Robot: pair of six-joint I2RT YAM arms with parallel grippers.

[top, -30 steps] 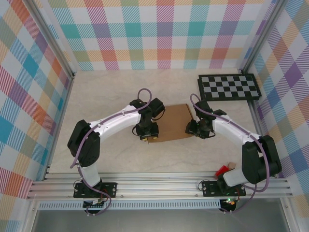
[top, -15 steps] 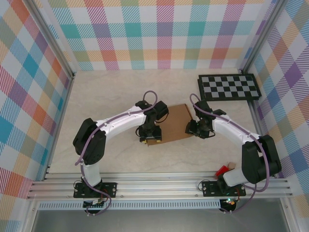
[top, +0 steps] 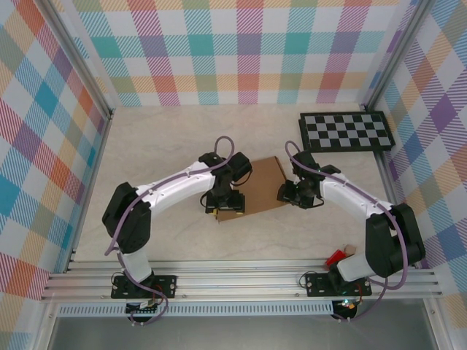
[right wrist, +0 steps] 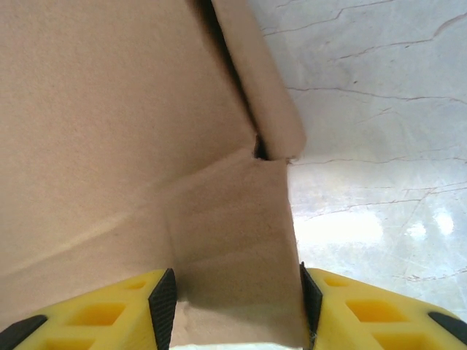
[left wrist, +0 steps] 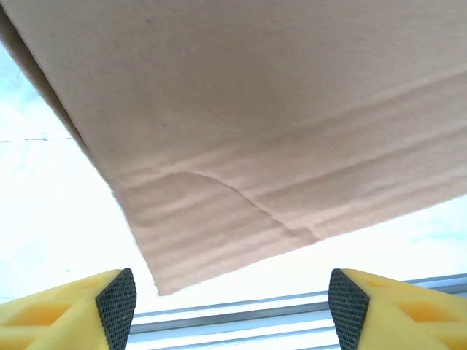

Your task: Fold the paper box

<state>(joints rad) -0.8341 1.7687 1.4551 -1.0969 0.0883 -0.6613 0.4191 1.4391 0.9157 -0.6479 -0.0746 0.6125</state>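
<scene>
The paper box [top: 261, 187] is lying mid-table between both arms. The left gripper [left wrist: 230, 302] is hovering released at its near-left corner. The right gripper [right wrist: 235, 302] is straddling a right-side flap; I cannot tell whether it is clenching.

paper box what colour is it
Plain brown paper box, best seen in the left wrist view.

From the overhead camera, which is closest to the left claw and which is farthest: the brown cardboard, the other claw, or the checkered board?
1. The paper box: right beside the left gripper, which sits at its near left corner.
2. The right gripper: across the box, at its right edge.
3. The checkerboard panel: far back on the right, by the wall.
</scene>
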